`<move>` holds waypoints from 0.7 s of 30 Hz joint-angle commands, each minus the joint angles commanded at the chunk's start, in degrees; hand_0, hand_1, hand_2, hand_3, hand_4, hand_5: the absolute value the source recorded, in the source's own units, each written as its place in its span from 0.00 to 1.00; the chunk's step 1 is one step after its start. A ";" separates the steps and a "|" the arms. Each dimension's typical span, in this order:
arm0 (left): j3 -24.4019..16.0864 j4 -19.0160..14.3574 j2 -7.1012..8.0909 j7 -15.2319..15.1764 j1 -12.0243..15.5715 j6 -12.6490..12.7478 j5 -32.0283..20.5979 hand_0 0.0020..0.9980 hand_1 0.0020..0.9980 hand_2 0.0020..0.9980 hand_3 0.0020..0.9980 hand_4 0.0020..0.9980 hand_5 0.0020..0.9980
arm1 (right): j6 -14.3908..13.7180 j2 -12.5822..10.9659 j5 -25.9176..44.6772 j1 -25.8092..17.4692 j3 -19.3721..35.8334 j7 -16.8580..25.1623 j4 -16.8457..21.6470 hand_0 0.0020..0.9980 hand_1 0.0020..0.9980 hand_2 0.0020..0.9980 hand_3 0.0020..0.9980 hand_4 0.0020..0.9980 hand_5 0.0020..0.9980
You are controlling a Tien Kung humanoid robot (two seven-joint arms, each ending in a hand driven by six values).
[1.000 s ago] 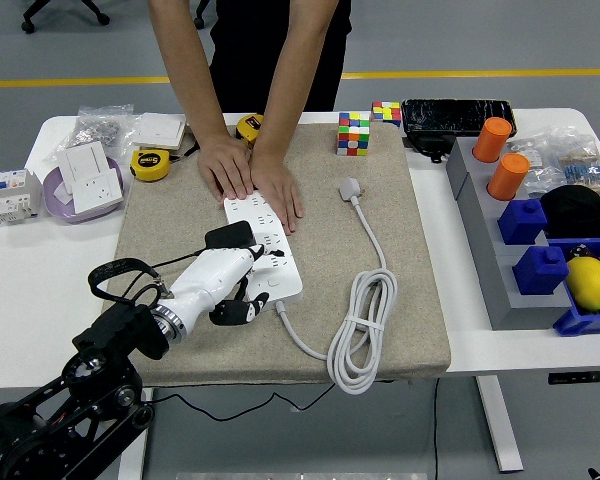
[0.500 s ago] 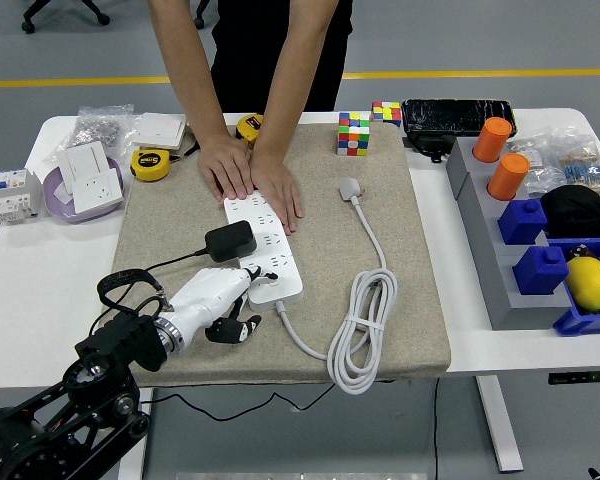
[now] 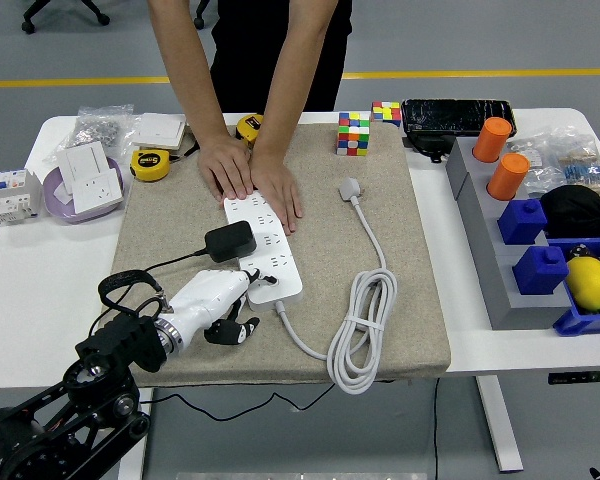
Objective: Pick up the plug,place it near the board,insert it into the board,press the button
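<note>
A white power strip [image 3: 265,245] lies on the beige mat, running from the middle toward the near side. A black plug adapter [image 3: 230,241] sits in its left side, with a black cord trailing off to the left. My left hand [image 3: 238,296], white with black fingertips, rests at the strip's near end; one finger stretches onto the strip by the button, the other fingers curl loosely and hold nothing. A person's two hands [image 3: 250,177] press flat on the strip's far end. The strip's white cable [image 3: 365,330] coils at the right.
A white plug [image 3: 351,188] ends the cable mid-mat. Cubes [image 3: 354,133], tape measures [image 3: 150,164], a purple bowl [image 3: 60,205] with sockets, and grey blocks [image 3: 490,240] with orange and blue pieces ring the mat. The beige mat [image 3: 160,230] has bare cloth on its left.
My left hand has moved down a little from beside the black plug adapter, toward the strip's near end. The adapter still stands in the strip. The person's hands have not moved.
</note>
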 joint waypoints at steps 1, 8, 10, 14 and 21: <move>0.02 0.02 0.04 0.13 0.03 -0.25 -0.01 0.14 0.02 0.15 0.82 0.64 0.00 | 0.00 -0.01 0.01 -0.01 -0.04 0.01 0.00 1.00 0.92 0.84 0.83 1.00 1.00; 0.09 0.01 0.19 0.79 0.21 -1.95 -0.09 0.14 0.02 0.15 0.80 0.64 0.00 | 0.02 -0.03 0.02 -0.07 -0.20 0.02 0.00 1.00 0.92 0.84 0.83 1.00 1.00; 0.07 0.00 0.22 0.97 0.22 -2.45 -0.13 0.14 0.02 0.15 0.80 0.64 0.00 | 0.03 -0.04 0.03 -0.08 -0.25 0.01 0.00 1.00 0.92 0.84 0.83 1.00 1.00; 0.12 -0.12 0.35 0.77 0.23 -2.21 -0.20 0.14 0.02 0.15 0.79 0.64 0.00 | -0.01 -0.08 0.17 0.00 -0.38 0.04 0.00 1.00 0.92 0.84 0.83 1.00 1.00; -2.16 -3.88 0.53 -0.80 0.55 -0.28 -1.00 0.14 0.02 0.15 0.78 0.62 0.00 | -0.01 -0.08 0.19 -0.03 -0.42 0.02 0.00 1.00 0.92 0.84 0.83 1.00 1.00</move>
